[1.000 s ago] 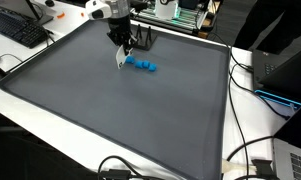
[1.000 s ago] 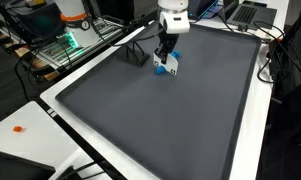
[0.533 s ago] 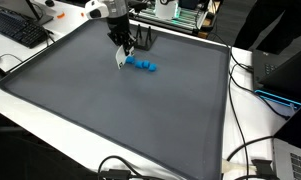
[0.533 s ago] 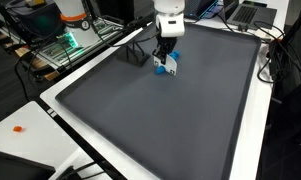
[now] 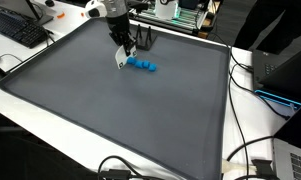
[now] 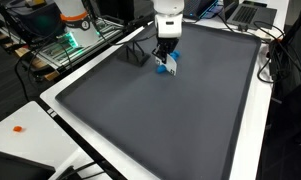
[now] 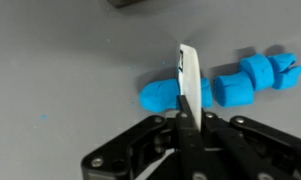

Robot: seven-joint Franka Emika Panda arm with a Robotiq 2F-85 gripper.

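A blue dough roll [image 7: 162, 95] lies on the dark grey mat [image 5: 110, 115], split into several chunks in a short row [image 5: 143, 66]. My gripper [image 7: 187, 120] is shut on a thin white blade [image 7: 190, 80]. The blade stands on edge across the roll, through the left chunk. In both exterior views the gripper [image 5: 121, 52] [image 6: 165, 52] points straight down at the far part of the mat, with the blade's tip [image 5: 119, 63] at the end of the blue row [image 6: 171, 69].
The mat [image 6: 160, 125] covers most of a white table. A keyboard [image 5: 20, 28] lies off one corner. Cables [image 5: 245, 150] run along the mat's side. A laptop [image 6: 245, 12] and a rack with green lights [image 6: 65, 42] stand beyond the edges. A small orange bit [image 6: 18, 128] sits on the table.
The gripper with the blade has turned slightly. The blue chunks have not moved.
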